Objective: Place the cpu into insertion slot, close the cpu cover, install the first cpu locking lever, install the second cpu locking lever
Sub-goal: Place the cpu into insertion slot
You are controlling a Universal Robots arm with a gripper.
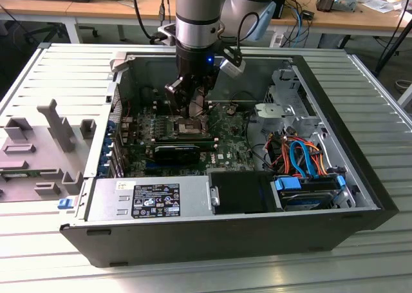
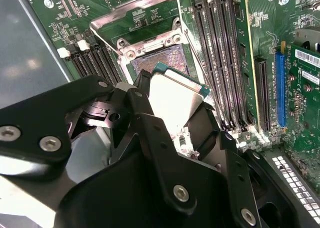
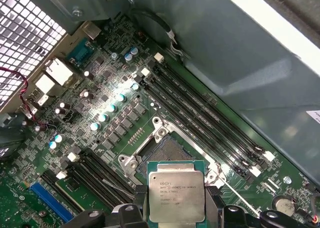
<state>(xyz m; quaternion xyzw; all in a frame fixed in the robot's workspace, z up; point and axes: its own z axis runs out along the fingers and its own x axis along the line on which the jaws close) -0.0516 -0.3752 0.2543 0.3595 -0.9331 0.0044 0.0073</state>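
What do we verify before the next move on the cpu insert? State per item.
1. Grip: tool shut on the cpu, holding it by two opposite edges: ok.
2. Target: insertion slot bare, nothing lying in it: ok.
3. Access: cpu cover swung up, off the slot: ok.
4. Centring: cpu held above the board, not seated; whether it is centred over the slot: cannot tell.
5. Level: cpu parallel to the slot: cannot tell.
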